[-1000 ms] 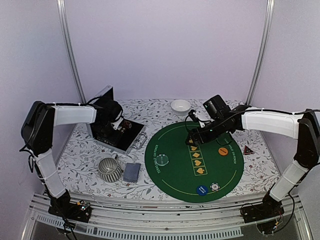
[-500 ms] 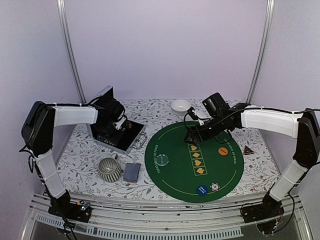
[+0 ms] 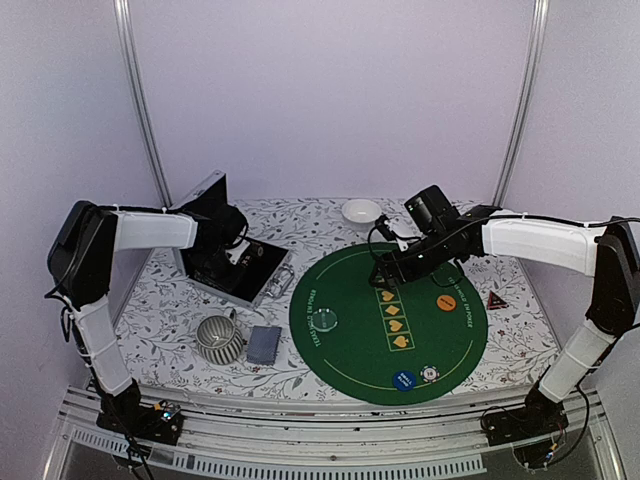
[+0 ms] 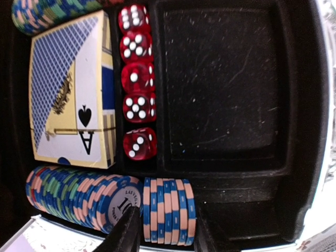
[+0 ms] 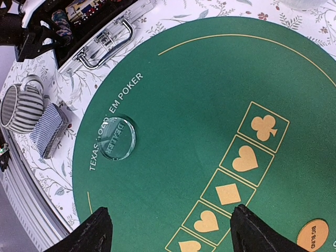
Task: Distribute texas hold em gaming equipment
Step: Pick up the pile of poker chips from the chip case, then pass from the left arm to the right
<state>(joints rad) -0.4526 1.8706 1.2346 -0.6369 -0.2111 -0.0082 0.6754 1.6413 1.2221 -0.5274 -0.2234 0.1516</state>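
Note:
My left gripper (image 3: 222, 242) reaches into the open black case (image 3: 240, 272). In the left wrist view its fingers (image 4: 126, 233) press both sides of a short stack of blue-and-pink chips (image 4: 165, 207), which still sits in its slot. A longer chip row (image 4: 79, 191), a boxed card deck (image 4: 73, 89) and red dice (image 4: 137, 79) lie beside it. My right gripper (image 3: 383, 275) hovers open and empty over the green mat (image 3: 350, 350); in the right wrist view (image 5: 173, 231) it is above the suit squares. On the mat are a clear dealer button (image 3: 325, 320), an orange button (image 3: 445, 301), a blue button (image 3: 404, 380) and a white chip (image 3: 430, 374).
A blue-backed card deck (image 3: 264, 344) lies next to the ribbed grey mug (image 3: 220, 338), left of the mat. A red triangular marker (image 3: 496, 300) sits right of the mat. A small white bowl (image 3: 361, 212) stands at the back. The case has an empty compartment (image 4: 226, 84).
My left arm has shifted slightly at the case. My right gripper has edged a little left over the mat. The buttons and cards have not moved.

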